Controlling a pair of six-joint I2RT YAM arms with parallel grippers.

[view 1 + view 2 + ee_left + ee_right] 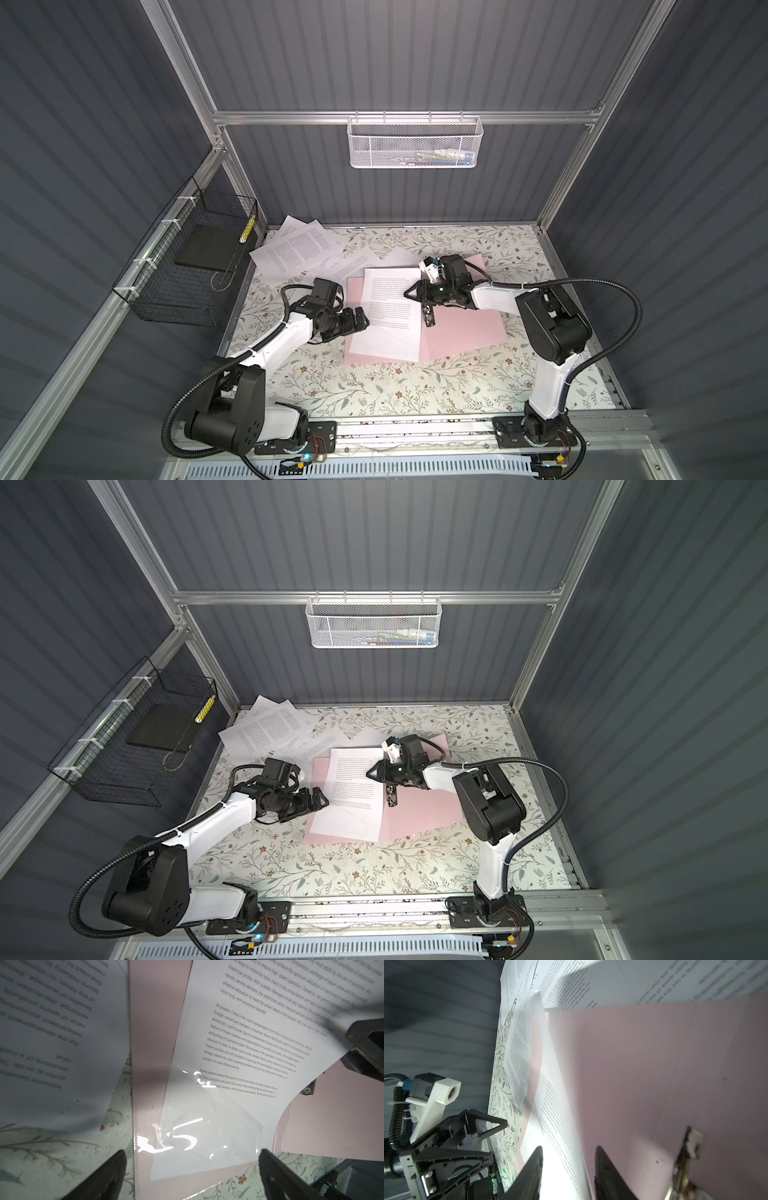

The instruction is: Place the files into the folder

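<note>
The pink folder (461,328) (424,812) lies open and flat on the table, with its metal clip (427,313) (689,1147) along the spine. One of the files, a printed white sheet (388,316) (353,800) (239,1043), rests on the folder's left half, its lower corner under a clear pocket (207,1126). More files (299,249) (266,729) are scattered at the back left. My right gripper (411,293) (569,1148) is open, and the sheet's raised right edge runs between its jaws. My left gripper (363,322) (192,1151) hangs wide open and empty over the folder's left edge.
A black wire basket (166,291) on the left wall holds a dark flat slab (203,249). A white mesh basket (415,141) hangs on the back wall. A floral cover (374,390) spreads over the table.
</note>
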